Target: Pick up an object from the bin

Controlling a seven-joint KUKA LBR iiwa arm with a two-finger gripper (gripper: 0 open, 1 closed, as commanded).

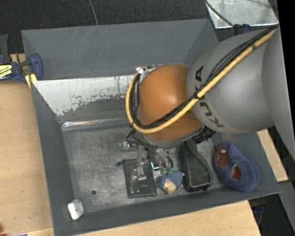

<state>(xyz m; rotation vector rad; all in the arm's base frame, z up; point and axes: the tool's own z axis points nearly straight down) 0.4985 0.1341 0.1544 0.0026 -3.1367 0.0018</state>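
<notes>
Hovering low in the bin (pixel 87 155), the tool (pixel 143 170) sits right over a dark flat block (pixel 140 188) by the lower wall; clenched or released, I cannot tell. Just right of it: a small blue-and-tan lump (pixel 170 184), a black case (pixel 196 172) and a blue slipper-like thing (pixel 241 172).

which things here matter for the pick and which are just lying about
In play: gripper, low in the bin; tan-and-blue lump right beside it.
Lying about: black oblong case, blue slipper, white lump in the lower-left corner.
</notes>
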